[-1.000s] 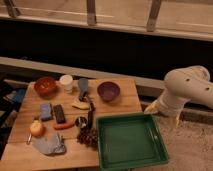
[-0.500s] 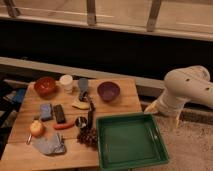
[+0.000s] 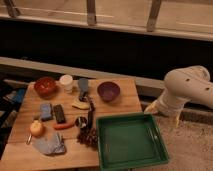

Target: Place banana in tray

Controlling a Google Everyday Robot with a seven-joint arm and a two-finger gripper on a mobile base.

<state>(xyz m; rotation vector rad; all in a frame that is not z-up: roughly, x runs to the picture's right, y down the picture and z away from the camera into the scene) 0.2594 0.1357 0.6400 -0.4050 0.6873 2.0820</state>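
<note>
**Camera view, foreground to background.** Nearest the viewer, the tray [image 3: 131,144] sat at the front right corner of the table [image 3: 125,104]. Its flat bottom was bare, and a dark grape-like cluster [image 3: 89,136] lay just beside its left wall.

Behind the tray's far left corner, near the middle of the table, lay the banana [image 3: 80,105]. It rested flat on the wood, free and ungripped, with its long axis running roughly left to right across the view. A grey cup [image 3: 82,86] stood just behind it, and a dark slender utensil [image 3: 91,114] lay just beside its right end.

At about the same depth, but off the table's right edge, hung the pincer [image 3: 151,107] at the lower end of the white arm [image 3: 186,89]. The banana was not in it, and it stood open.

The governing relation was that the banana lay well apart from the pincer, toward the left of the view. The purple bowl [image 3: 108,91] stood slightly behind the line between them.

Judged from this layout, the reach would have to cross the table's right half. A grasp across the banana's short width, closing front to back, would suit its axis. The task stood at its opening step, the approach.

Farthest back stood a red bowl [image 3: 45,86] and a white cup [image 3: 66,81].
</note>
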